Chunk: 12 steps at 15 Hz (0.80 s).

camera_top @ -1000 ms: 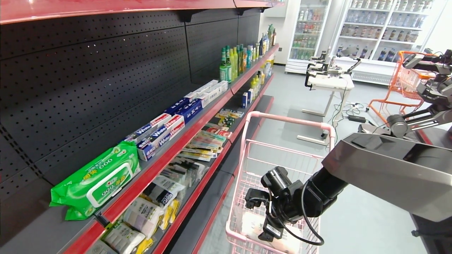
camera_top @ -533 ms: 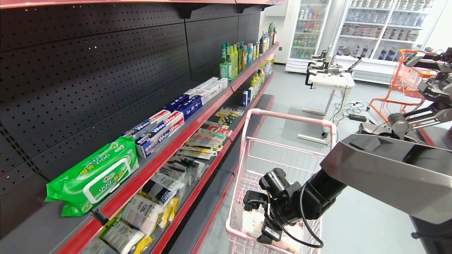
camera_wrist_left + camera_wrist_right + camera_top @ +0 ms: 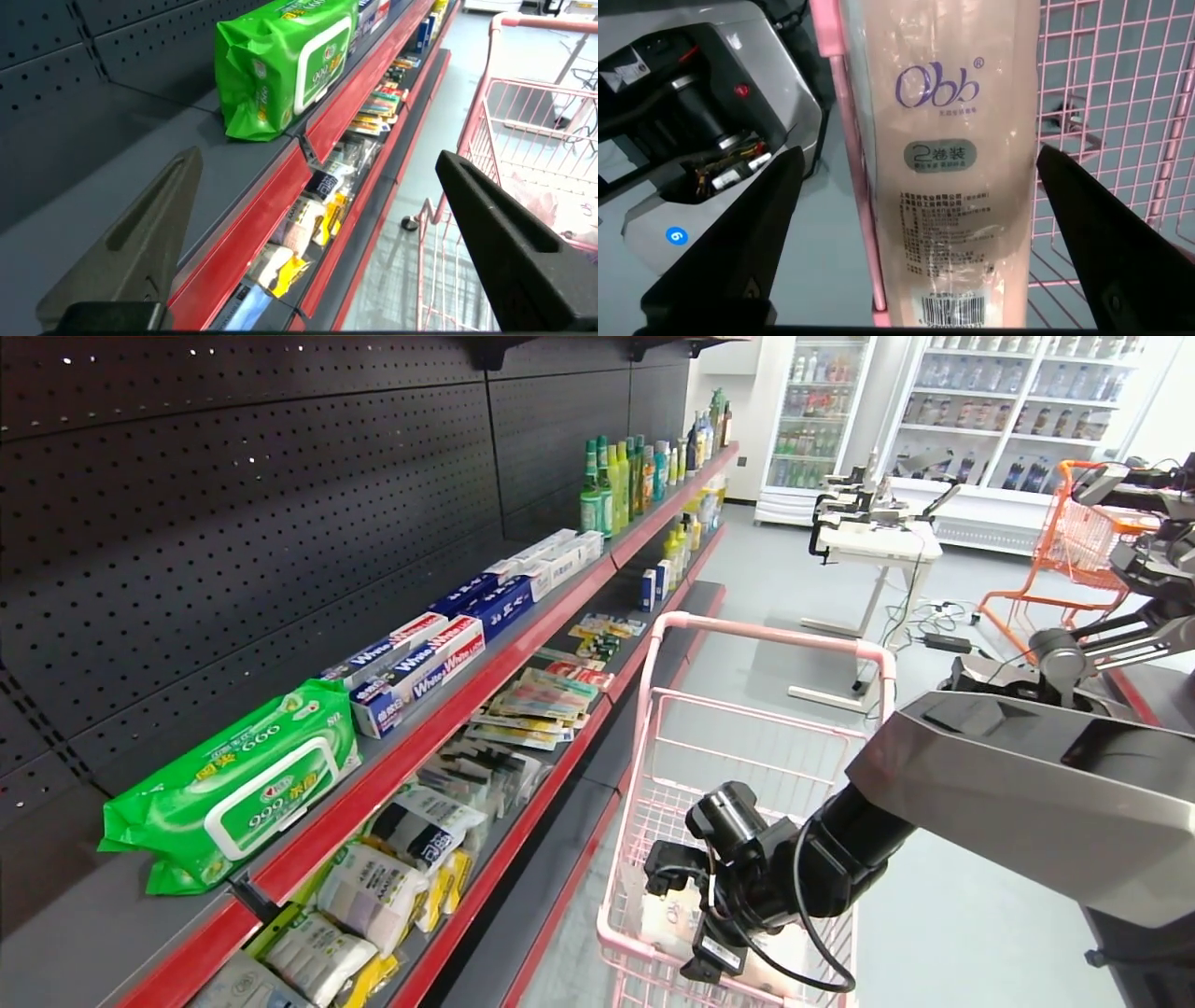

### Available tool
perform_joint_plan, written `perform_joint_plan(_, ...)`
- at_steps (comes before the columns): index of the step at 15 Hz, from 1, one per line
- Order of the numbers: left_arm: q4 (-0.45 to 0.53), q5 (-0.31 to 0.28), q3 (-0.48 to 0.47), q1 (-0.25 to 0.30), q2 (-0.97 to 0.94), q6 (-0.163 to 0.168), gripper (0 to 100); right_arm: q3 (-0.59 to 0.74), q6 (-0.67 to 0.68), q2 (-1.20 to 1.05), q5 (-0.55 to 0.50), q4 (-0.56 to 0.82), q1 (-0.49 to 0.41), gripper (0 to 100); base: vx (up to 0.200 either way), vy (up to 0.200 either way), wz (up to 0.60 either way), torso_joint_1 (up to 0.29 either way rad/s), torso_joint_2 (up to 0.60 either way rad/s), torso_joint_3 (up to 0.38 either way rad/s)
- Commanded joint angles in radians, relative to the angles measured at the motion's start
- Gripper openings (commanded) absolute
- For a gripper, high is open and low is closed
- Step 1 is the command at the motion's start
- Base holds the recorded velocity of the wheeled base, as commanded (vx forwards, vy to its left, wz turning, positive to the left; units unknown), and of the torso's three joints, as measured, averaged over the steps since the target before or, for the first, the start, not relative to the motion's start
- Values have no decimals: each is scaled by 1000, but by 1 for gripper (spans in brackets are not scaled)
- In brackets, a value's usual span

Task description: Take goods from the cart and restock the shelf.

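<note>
The pale peach plastic-wrapped pack lay in the pink wire cart, close against its frame. The right hand hung just over it with its fingers spread to either side, not yet closed on it. I took this for the pick-up step: it needed to lower, pinch the pack and lift it clear. The left hand, spread and empty, hovered by the red-edged shelf, near a green wipes packet.

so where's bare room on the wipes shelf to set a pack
Bare shelf on the near side of the green wipes pack, back to the pegboard. Past it, toothpaste boxes and bottles crowd the row; the lower shelf is packed.
</note>
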Motion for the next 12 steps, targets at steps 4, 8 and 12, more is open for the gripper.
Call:
perform_joint_plan(4, 0, 0, 0, 0, 1, 0, 100, -8, -8, 3, 3, 0, -11, 100, 0, 0, 0, 0, 0, 0)
perform_joint_plan(8, 0, 0, 0, 0, 1, 0, 100, -33, -13, 23, 3, 0, -36, 100, 0, 0, 0, 0, 0, 0)
perform_joint_plan(12, 0, 0, 0, 0, 1, 0, 100, -51, -13, 34, 3, 0, -37, 100, 0, 0, 0, 0, 0, 0)
